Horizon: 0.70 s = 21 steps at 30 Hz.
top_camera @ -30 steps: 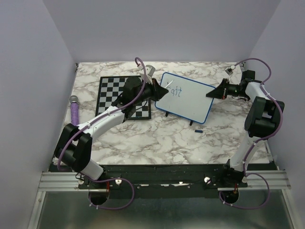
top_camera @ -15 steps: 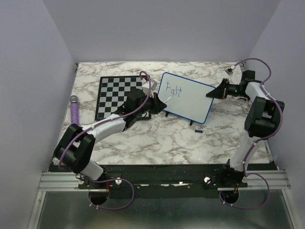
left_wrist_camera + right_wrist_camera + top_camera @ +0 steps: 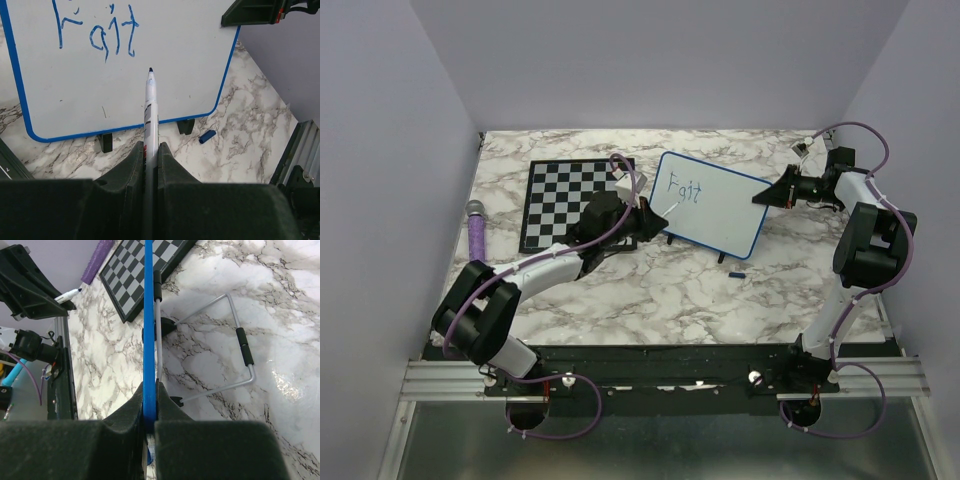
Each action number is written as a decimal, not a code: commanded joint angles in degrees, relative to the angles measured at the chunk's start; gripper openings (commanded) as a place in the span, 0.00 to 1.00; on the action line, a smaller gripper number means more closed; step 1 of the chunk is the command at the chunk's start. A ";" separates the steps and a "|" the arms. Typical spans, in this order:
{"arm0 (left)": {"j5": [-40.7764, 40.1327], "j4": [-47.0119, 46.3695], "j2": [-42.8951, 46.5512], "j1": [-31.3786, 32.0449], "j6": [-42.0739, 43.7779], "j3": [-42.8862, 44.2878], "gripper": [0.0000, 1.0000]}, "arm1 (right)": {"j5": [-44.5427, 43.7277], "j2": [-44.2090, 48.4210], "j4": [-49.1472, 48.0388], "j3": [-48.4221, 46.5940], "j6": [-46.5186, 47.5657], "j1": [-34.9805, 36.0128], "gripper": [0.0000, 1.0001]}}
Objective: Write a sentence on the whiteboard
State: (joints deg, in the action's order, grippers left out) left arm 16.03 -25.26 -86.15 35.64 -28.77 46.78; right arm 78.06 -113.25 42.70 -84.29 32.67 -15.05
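- Presently my left claw (image 3: 151, 150) is pinched shut on the marker (image 3: 150, 107), whose tip points at the whiteboard (image 3: 720, 218) below the writing. I cannot tell whether the tip is touching.
- That board stands propped just right of centre in the overhead frame, beside the chessboard (image 3: 560, 195). My right claw (image 3: 149, 390) is clamped on its blue frame at the right-hand edge.
- Only "Fait" of the sentence (image 3: 95, 30) is down, in the upper left of the board face. If I set the tip down too low or too far right, I expect the next letter to sit off the line.
- The marker sticks a long way out of the jaws. A sideways stroke could twist it in the grip and make the letters wobble.
- Pressing too hard is my main worry. The board rests on small feet and a wire prop (image 3: 235, 340), so it could skid on the marble worktop (image 3: 670, 290) or rock back, and the stroke would skip.
- If the right claw's hold on the frame slips, nothing steadies the board against my pushes.
- Ink may be wet, so dragging the claw across the letters could smear them.
- The blue cap (image 3: 737, 271) lies loose below the board, and a low sweep of an arm could knock it away.
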 commanded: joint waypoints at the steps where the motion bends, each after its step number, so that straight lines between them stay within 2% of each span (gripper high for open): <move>1: -1.44 -2.87 0.55 0.66 -0.05 -0.47 0.00 | -2.13 0.58 -0.95 -1.67 3.02 0.28 0.01; 11: -3.28 -1.55 -2.26 2.50 0.38 2.52 0.00 | -2.13 0.58 -0.95 -1.58 3.02 0.28 0.01; 21: -7.33 3.37 -11.40 4.88 1.88 13.31 0.00 | -2.13 0.84 -0.95 -1.49 3.02 0.28 0.01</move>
State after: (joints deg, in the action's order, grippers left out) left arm 11.70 -23.83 -94.21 39.81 -28.32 55.31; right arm 78.06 -113.25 42.76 -84.29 32.95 -15.05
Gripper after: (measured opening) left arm 0.173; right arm 0.113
